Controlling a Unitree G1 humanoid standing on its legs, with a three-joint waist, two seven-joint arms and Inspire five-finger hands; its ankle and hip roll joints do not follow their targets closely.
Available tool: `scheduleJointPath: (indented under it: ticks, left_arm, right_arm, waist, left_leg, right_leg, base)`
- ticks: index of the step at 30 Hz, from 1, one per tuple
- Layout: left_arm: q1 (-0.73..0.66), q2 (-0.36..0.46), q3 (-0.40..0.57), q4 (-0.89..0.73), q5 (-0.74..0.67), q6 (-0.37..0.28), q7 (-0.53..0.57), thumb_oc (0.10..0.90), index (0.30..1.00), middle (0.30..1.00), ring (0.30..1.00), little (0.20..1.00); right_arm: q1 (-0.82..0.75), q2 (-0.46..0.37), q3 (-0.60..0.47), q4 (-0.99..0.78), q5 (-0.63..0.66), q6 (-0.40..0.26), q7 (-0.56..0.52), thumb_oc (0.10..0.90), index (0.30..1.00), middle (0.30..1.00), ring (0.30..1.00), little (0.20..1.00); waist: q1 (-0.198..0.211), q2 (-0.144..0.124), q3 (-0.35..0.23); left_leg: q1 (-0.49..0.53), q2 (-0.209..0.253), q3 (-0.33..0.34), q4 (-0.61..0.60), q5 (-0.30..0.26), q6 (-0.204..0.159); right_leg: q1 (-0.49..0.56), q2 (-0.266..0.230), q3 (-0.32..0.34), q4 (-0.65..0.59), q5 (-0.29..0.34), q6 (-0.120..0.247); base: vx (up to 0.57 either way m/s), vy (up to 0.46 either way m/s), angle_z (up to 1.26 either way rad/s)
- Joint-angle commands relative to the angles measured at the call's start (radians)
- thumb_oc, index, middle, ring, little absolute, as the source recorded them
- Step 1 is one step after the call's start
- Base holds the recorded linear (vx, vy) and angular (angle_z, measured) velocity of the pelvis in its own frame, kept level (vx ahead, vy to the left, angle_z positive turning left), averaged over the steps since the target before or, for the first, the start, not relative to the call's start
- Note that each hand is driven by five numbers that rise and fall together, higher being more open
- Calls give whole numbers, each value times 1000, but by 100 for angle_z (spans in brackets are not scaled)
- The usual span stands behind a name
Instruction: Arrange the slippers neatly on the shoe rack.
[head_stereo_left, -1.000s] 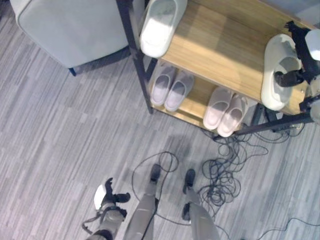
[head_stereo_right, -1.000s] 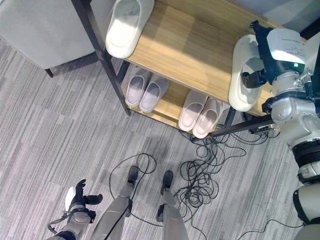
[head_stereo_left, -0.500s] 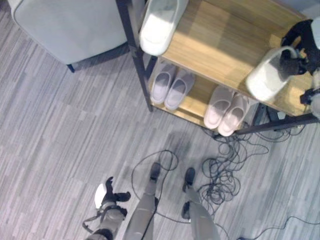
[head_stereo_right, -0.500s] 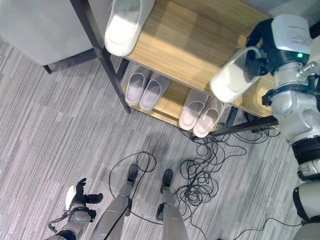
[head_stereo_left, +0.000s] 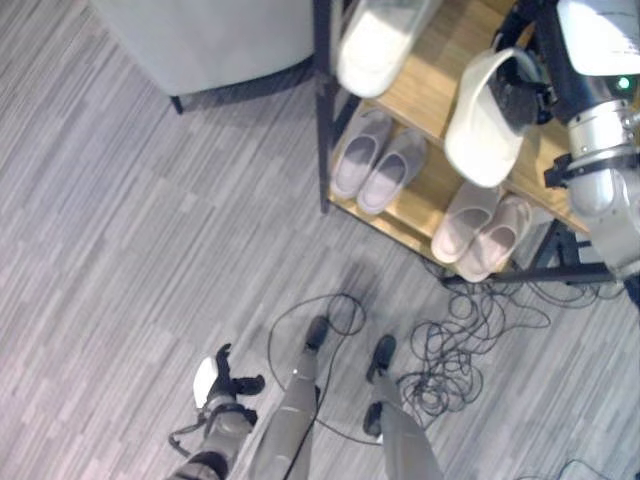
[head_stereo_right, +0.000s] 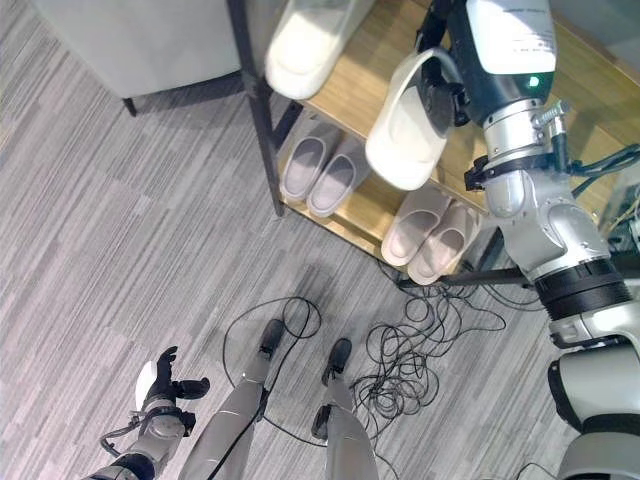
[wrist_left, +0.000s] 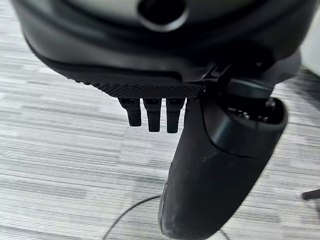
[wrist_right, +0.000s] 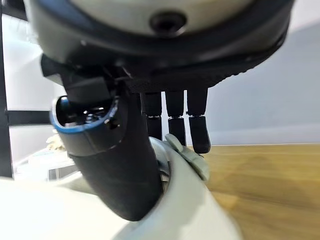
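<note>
The shoe rack (head_stereo_right: 345, 95) sits differently in both eye views than a second ago, so the head camera has shifted. The white slipper (head_stereo_right: 405, 125), then flat at the top shelf's right end, is now lifted clear and carried left toward its mate (head_stereo_right: 305, 45), clamped between the right hand's (head_stereo_right: 445, 95) thumb and fingers. Pairing them looks close; setting it down remains. The left hand (head_stereo_right: 160, 385) hangs low, fingers relaxed apart. No legible writing shows anywhere.
</note>
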Motion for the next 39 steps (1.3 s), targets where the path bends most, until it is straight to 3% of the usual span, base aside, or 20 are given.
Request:
scheduleJointPath:
  ticks: [1, 8, 12, 21, 22, 23, 24, 30, 34, 39]
  left_arm:
    - [5, 61, -27, 25, 21, -14, 60, 800, 900, 900, 900, 900]
    - [4, 56, -27, 67, 10, -11, 81, 800, 900, 900, 900, 900]
    - [-1, 53, -41, 70, 11, -13, 87, 800, 900, 900, 900, 900]
    - [-8, 45, -58, 56, 6, -19, 92, 800, 900, 900, 900, 900]
    - [-9, 44, -59, 49, 7, -20, 96, 800, 900, 900, 900, 900]
    - [-9, 44, -59, 49, 7, -20, 96, 800, 900, 900, 900, 900]
    - [-8, 44, -61, 45, 8, -21, 99, 800, 900, 900, 900, 900]
    - [-6, 42, -52, 50, -4, -19, 99, 800, 900, 900, 900, 900]
    - [-1, 39, -58, 63, 0, -14, 93, 800, 900, 900, 900, 900]
    - [-2, 38, -51, 64, -11, -13, 72, 800, 900, 900, 900, 900]
  right_arm:
    - [-288, -78, 27, 39, -20, 49, -128, 400, 300, 300, 300, 300]
    - [-396, -79, 90, 149, 33, 43, -166, 400, 300, 300, 300, 300]
    - [-415, -59, 79, 176, 102, 26, -170, 400, 300, 300, 300, 300]
    - [-402, -72, 98, 218, 104, 20, -163, 400, 300, 300, 300, 300]
    - [-411, -83, 116, 220, 87, 21, -172, 522, 484, 484, 484, 484]
    - [-411, -83, 116, 220, 87, 21, -172, 780, 869, 869, 869, 869]
    - [-412, -83, 113, 221, 96, 17, -175, 800, 900, 900, 900, 900]
    - [-406, -63, 99, 199, 168, -18, -135, 800, 900, 900, 900, 900]
    - [-354, -32, 32, 180, 254, -56, -128, 800, 900, 900, 900, 900]
    - [-324, -28, 30, 170, 262, -60, -89, 800, 900, 900, 900, 900]
  waist:
    - [-2, 0, -9]
    - [7, 15, -3]
    - [14, 21, -4]
    - [8, 26, -7]
    - [7, 30, -7]
    - [7, 30, -7]
    - [7, 32, -7]
    - [7, 36, -8]
    - [3, 36, -10]
    - [-2, 33, -14]
  left_leg:
    - [15, -51, -56, -16, -36, -26]
    - [16, -63, -75, -32, -28, -27]
    - [19, -71, -81, -37, -25, -27]
    - [27, -80, -83, -41, -26, -26]
    - [29, -81, -84, -42, -27, -25]
    - [29, -81, -84, -42, -27, -25]
    - [30, -82, -84, -43, -26, -24]
    - [36, -79, -82, -46, -24, -24]
    - [38, -77, -84, -47, -23, -23]
    - [41, -76, -83, -48, -24, -22]
  right_leg:
    - [157, -9, 0, -1, -99, 62]
    - [159, -20, -22, -1, -97, 68]
    - [164, -26, -26, -1, -98, 70]
    - [174, -31, -37, -1, -94, 72]
    - [175, -32, -37, -1, -94, 72]
    - [175, -32, -37, -1, -94, 72]
    - [175, -32, -36, -1, -94, 72]
    - [177, -33, -40, -1, -100, 69]
    - [178, -33, -41, -1, -100, 69]
    - [177, -29, -36, -1, -101, 69]
  base:
    - [2, 62, 9]
    - [9, 49, 9]
    - [28, 48, 3]
    - [8, 14, 4]
    - [0, 0, 0]
    - [0, 0, 0]
    - [0, 0, 0]
    - [0, 0, 0]
    - [0, 0, 0]
    - [0, 0, 0]
